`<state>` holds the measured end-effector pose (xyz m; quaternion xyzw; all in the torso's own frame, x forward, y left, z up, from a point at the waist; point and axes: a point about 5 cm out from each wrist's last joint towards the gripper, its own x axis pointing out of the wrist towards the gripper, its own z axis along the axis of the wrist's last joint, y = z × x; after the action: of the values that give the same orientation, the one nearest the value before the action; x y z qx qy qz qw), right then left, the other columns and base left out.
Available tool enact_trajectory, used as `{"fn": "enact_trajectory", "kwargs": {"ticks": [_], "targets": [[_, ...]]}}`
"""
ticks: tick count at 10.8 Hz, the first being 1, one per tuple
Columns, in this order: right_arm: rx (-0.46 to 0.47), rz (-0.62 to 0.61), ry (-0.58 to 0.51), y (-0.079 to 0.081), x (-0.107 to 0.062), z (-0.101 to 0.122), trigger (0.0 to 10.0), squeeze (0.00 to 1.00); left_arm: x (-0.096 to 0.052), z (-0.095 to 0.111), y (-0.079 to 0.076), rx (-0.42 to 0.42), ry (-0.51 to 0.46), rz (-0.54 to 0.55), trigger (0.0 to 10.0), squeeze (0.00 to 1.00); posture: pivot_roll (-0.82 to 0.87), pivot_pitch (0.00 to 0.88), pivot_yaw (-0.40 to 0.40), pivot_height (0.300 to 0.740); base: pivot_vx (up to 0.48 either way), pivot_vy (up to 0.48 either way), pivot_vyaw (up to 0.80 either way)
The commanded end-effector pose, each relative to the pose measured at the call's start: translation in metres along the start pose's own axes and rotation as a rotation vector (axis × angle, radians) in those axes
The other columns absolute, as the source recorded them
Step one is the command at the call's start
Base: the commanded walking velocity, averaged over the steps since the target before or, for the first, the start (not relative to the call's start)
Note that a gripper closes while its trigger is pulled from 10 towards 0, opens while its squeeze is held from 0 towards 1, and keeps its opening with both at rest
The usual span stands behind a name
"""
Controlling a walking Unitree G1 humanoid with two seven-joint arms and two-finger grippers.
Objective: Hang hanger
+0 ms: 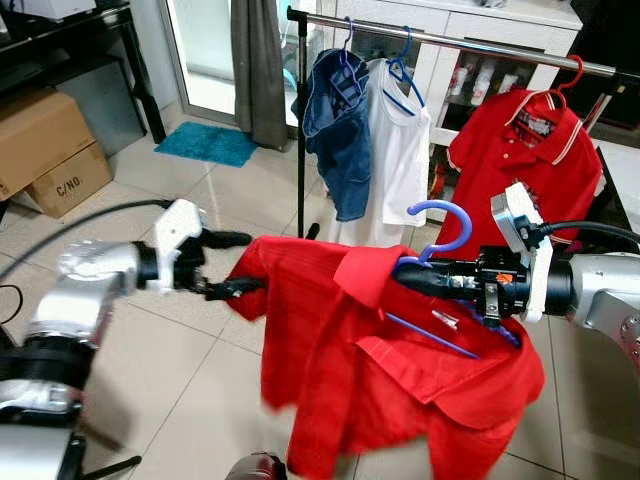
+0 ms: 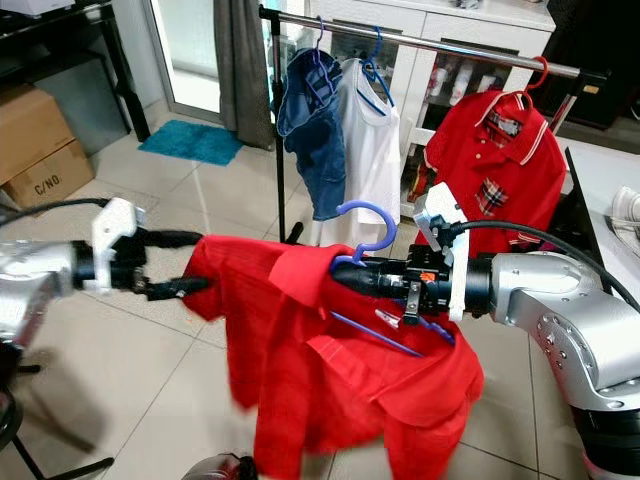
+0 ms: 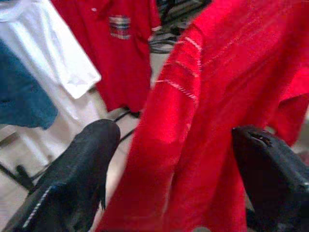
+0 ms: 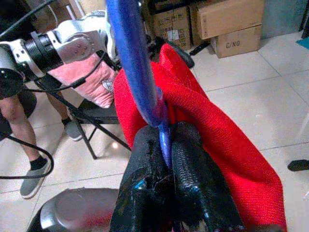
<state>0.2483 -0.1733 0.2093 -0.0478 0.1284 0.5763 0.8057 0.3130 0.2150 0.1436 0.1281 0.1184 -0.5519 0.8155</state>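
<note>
Now right end effector (image 1: 412, 272) clamped on blue hanger (image 1: 441, 228), left end effector (image 1: 238, 263) apart beside red shirt (image 1: 380, 370)

The two head views look forward and down from above — both share the silver metal clothes rail (image 1: 470, 45) and the draped red shirt (image 2: 330, 370) before it. Each wrist view sits very close, looking along its black fingers (image 3: 72, 183) — both share that shirt.
</note>
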Motion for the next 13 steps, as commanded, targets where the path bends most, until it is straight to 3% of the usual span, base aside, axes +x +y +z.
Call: {"fn": "enact_trajectory", "kwargs": {"ticks": [1, 6, 13], "targets": [[-0.036, 0.006, -0.016, 0.003, -0.002, 0.008, 10.0, 0.00, 0.003, 0.005, -0.001, 0.015, -0.008, -0.025, 0.0, 0.00, -0.03, 0.000, 0.015, 0.740, 0.000, 0.000, 0.00], [-0.035, 0.010, -0.018, 0.003, 0.002, 0.008, 10.0, 0.00, 0.014, -0.003, -0.002, -0.015, -0.011, -0.028, 0.0, 0.00, -0.04, 0.000, 0.020, 0.740, 0.000, 0.000, 0.00], [-0.031, 0.004, -0.012, 0.002, 0.003, 0.007, 10.0, 0.00, 0.004, -0.006, 0.003, -0.020, -0.013, 0.044, 0.0, 0.00, -0.04, 0.000, 0.018, 0.740, 0.000, 0.000, 0.00]]}}
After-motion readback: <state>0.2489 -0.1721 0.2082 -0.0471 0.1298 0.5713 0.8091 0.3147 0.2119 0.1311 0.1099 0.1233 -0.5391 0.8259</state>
